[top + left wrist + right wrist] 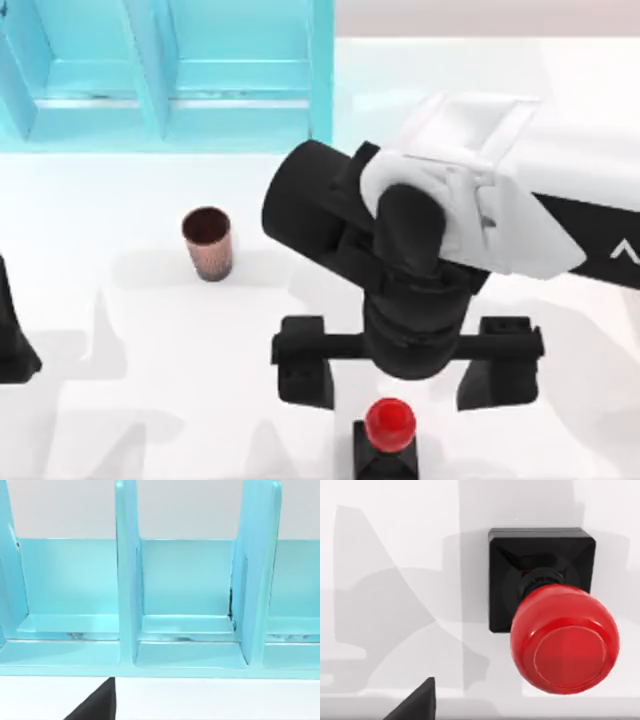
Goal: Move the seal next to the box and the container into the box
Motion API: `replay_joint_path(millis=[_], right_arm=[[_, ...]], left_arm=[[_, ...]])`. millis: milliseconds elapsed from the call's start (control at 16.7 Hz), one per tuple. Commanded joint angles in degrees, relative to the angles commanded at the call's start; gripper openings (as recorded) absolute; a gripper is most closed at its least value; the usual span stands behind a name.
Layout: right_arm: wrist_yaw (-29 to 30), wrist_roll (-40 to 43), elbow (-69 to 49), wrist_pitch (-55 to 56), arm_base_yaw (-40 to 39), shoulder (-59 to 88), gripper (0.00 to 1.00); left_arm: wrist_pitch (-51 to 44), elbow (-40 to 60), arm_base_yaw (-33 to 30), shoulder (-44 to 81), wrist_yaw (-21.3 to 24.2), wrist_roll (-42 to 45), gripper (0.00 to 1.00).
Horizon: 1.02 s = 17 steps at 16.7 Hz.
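The seal, a black square block with a glossy red knob, stands upright at the table's front edge, right of centre. My right gripper hangs open just above and behind it, one finger on each side and well apart from it. In the right wrist view the seal is close below, untouched. The container, a small copper-brown cup with a dark inside, stands upright left of centre. The box, light blue with dividers, lies at the back left. My left arm is parked at the left edge.
The left wrist view looks into the box's compartments, separated by upright blue dividers. White tabletop lies open between the container, the seal and the left arm. The right arm's bulk reaches in from the right edge.
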State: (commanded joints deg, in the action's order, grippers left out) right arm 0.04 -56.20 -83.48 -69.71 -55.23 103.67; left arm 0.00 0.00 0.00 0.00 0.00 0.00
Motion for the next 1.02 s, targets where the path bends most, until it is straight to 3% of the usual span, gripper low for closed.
replay_joint_path(millis=[480, 780, 1020], right_arm=[[0.0, -0.2, 11.3, 15.6, -0.3, 4.0, 1.0], [0.0, -0.3, 12.6, 17.1, -0.4, 4.6, 1.0], [0.0, -0.3, 12.6, 17.1, -0.4, 4.6, 0.7]], left_arm=[[0.0, 0.0, 0.0, 0.0, 0.0, 0.0, 1.0], [0.0, 0.0, 0.0, 0.0, 0.0, 0.0, 1.0], [0.0, 0.0, 0.0, 0.0, 0.0, 0.0, 1.0]])
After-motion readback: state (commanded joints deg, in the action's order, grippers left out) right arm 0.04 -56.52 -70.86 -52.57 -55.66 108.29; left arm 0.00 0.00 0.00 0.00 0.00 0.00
